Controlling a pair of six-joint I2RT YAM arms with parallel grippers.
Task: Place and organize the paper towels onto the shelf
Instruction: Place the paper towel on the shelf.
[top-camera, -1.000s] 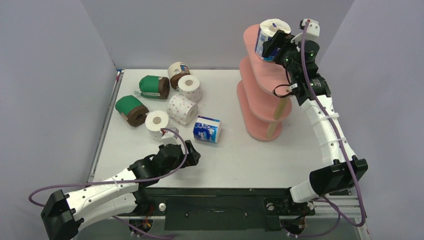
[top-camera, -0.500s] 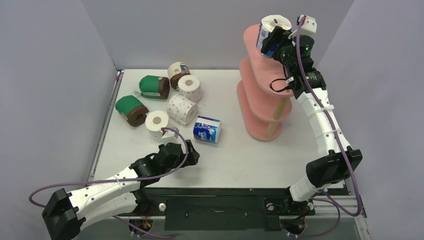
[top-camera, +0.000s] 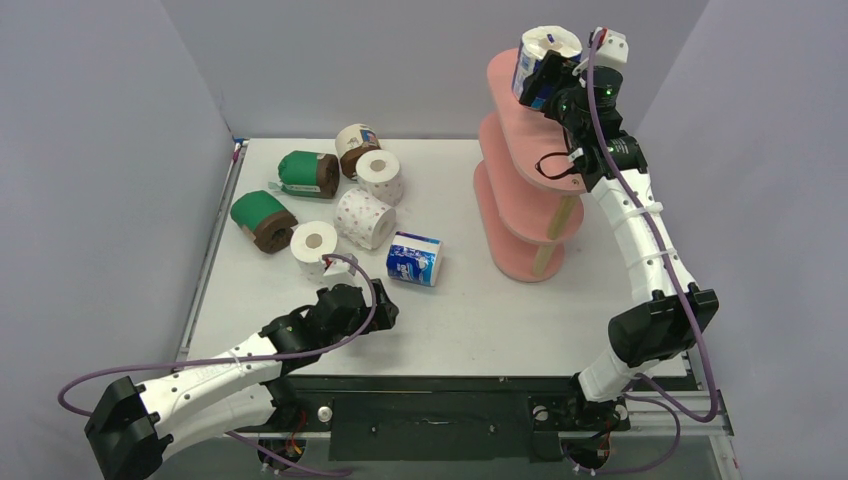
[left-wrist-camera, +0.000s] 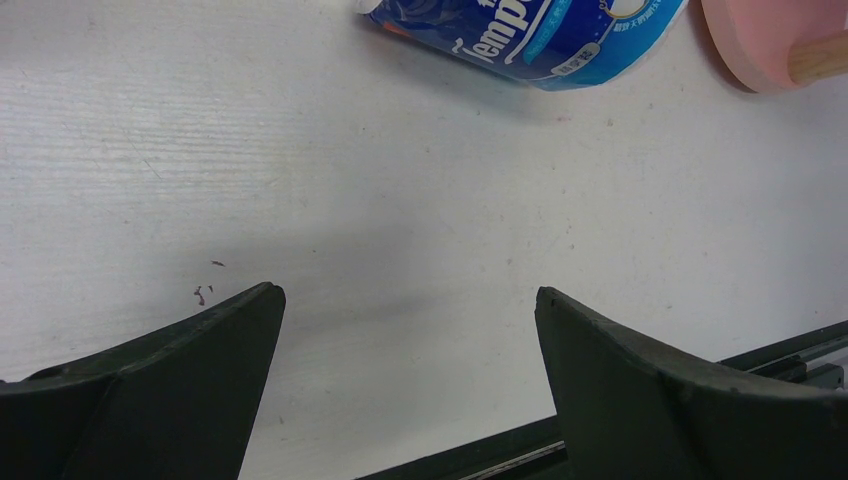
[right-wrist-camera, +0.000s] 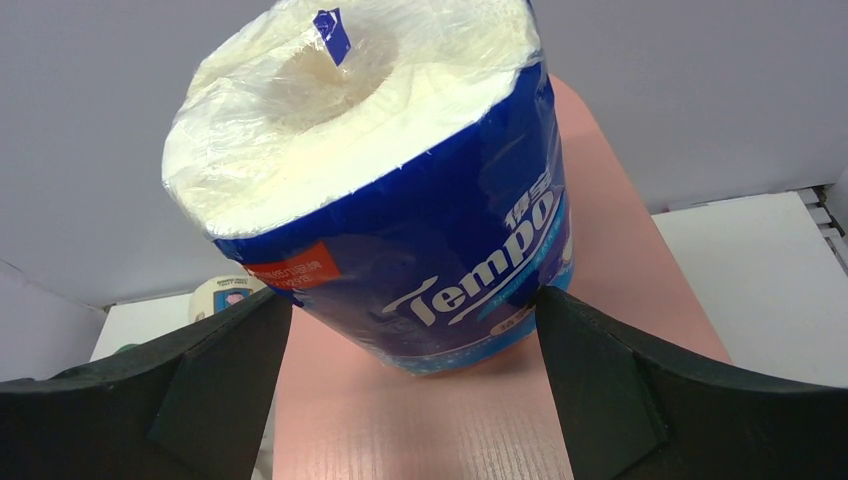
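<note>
Top view: eight rolls: two blue (top-camera: 543, 62) (top-camera: 414, 259), three white (top-camera: 380, 175) (top-camera: 365, 218) (top-camera: 316, 245), two green (top-camera: 308, 172) (top-camera: 263, 220), one cream (top-camera: 355, 143). Seven lie on the surface (top-camera: 480, 300). One blue sits atop the pink shelf (top-camera: 520, 215), touched by the right hand (top-camera: 550, 80). Left wrist: the left hand (left-wrist-camera: 410, 295) is spread over the surface. Right wrist: the roll's white end faces up.

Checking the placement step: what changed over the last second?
The right gripper moved the blue Tempo roll up-image, farther onto the top board of the shelf, and its arm stretched out after it. Its fingers are at the roll now; I cannot tell whether they hold it or have let go. Unchanged: the left gripper, open low over the table, and the seven rolls lying there.
</note>
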